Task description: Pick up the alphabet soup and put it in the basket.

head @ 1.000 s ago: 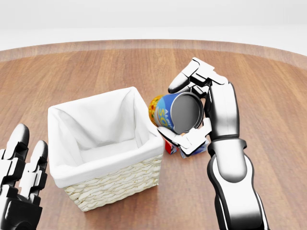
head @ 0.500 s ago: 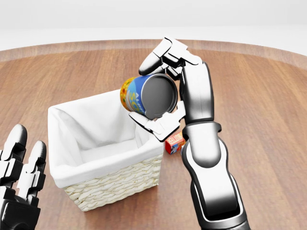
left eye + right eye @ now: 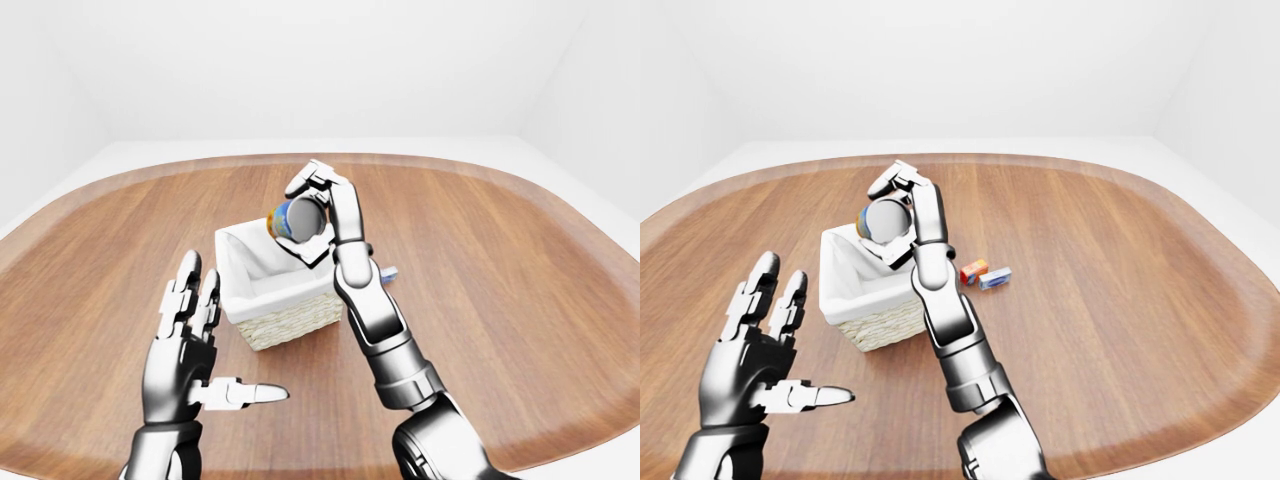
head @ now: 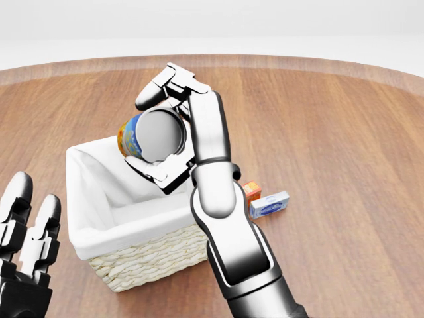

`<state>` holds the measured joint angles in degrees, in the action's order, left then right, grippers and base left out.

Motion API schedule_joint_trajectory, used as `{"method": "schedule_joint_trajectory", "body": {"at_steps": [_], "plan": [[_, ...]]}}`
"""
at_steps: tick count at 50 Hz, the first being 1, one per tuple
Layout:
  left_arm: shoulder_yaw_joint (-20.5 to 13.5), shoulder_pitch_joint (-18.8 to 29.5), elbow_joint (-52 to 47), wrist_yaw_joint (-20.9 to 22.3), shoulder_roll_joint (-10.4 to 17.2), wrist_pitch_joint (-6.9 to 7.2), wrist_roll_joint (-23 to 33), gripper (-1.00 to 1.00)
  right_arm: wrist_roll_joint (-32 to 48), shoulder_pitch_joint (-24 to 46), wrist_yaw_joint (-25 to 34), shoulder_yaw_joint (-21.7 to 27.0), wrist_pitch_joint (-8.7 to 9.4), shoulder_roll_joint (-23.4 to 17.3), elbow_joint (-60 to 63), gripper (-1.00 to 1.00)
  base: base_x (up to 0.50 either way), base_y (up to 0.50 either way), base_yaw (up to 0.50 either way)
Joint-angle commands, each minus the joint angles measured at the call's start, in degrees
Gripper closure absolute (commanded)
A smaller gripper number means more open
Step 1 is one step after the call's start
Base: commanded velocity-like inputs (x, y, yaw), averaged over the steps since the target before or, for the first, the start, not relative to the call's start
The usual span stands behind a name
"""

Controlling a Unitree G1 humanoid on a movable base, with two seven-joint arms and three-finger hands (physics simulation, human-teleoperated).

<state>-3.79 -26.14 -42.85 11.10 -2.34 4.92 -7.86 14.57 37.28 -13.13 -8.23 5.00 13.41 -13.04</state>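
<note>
The alphabet soup (image 4: 147,138) is a can with a blue and yellow label and a grey metal end that faces the camera. My right hand (image 4: 161,129) is shut on it and holds it on its side above the basket (image 4: 154,257). That basket is woven wicker with a white cloth lining, and it stands on the wooden table at the left of the head view. Low at the left, my left hand (image 3: 200,350) is open with its fingers spread and holds nothing.
Just right of the basket, a small red box (image 4: 252,191) and a small blue-and-white box (image 4: 269,205) lie on the round wooden table (image 4: 344,132). My right forearm (image 4: 228,232) crosses the basket's right corner.
My right hand has carried the can up and to the left, from beside the basket's right corner to above its opening. The small blue-and-white box is now uncovered, but my right arm still partly hides the red one. My left hand has barely moved.
</note>
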Motion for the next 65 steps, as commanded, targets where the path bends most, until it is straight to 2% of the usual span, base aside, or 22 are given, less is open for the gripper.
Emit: {"method": "schedule_joint_trajectory", "body": {"at_steps": [1, 9, 16, 18, 24, 34, 43, 44, 46, 65], "plan": [[-0.4, -0.7, -1.0, 0.6, -0.3, 0.0, -0.4, -1.0, -0.1, 4.3, -4.4, -0.5, 0.0, 3.3, -9.3, 1.0, 0.0, 0.0, 0.0], [-0.5, -0.9, -1.3, 0.8, -0.5, 0.0, -0.5, -1.0, -0.6, 8.5, -6.2, 0.6, 0.0, 4.1, -15.6, 1.0, 0.0, 0.0, 0.0], [-0.7, -1.1, -1.4, 1.1, -0.6, -0.07, -0.7, -1.0, 0.3, 8.9, -7.4, -0.1, 0.0, 4.9, -18.2, 1.0, 0.0, 0.0, 0.0], [-0.5, -1.7, -1.7, 1.2, -0.7, -0.45, -0.6, -1.0, 1.3, 9.1, -8.6, -0.5, 0.0, 5.5, -20.9, 1.0, 0.0, 0.0, 0.0], [-0.9, -1.0, -1.2, 1.2, -0.7, -0.19, -0.7, -1.0, 2.2, 10.2, -9.6, 0.0, 0.0, 5.9, -24.5, 1.0, 0.0, 0.0, 0.0], [-0.6, -1.2, -1.0, 1.3, -0.6, -0.53, -0.6, -1.0, 4.2, 13.6, -14.3, 0.6, 0.0, 6.6, -37.6, 1.0, 0.0, 0.0, 0.0], [-0.7, -0.9, -0.9, 1.3, -0.6, -0.22, -0.6, -1.0, 4.4, 14.1, -14.6, 1.1, 0.0, 6.6, -38.6, 1.0, 0.0, 0.0, 0.0], [-1.0, -1.2, -1.5, 1.5, -0.6, -0.02, -1.0, -1.0, 3.8, 17.5, -16.2, 2.5, -2.28, 6.6, -45.2, 1.0, 0.0, 0.0, 0.0], [-1.2, -1.1, -1.7, 1.6, -0.6, 0.08, -1.1, -1.0, 3.7, 18.9, -16.9, 3.0, -3.39, 6.6, -47.8, 1.0, 0.0, 0.0, 0.0], [-2.1, -1.3, -2.5, 2.4, -1.1, 0.08, -1.6, -1.0, 5.6, 18.7, -16.9, 2.7, -4.0, 6.6, -47.8, 1.0, 0.0, 0.0, 0.0]]}}
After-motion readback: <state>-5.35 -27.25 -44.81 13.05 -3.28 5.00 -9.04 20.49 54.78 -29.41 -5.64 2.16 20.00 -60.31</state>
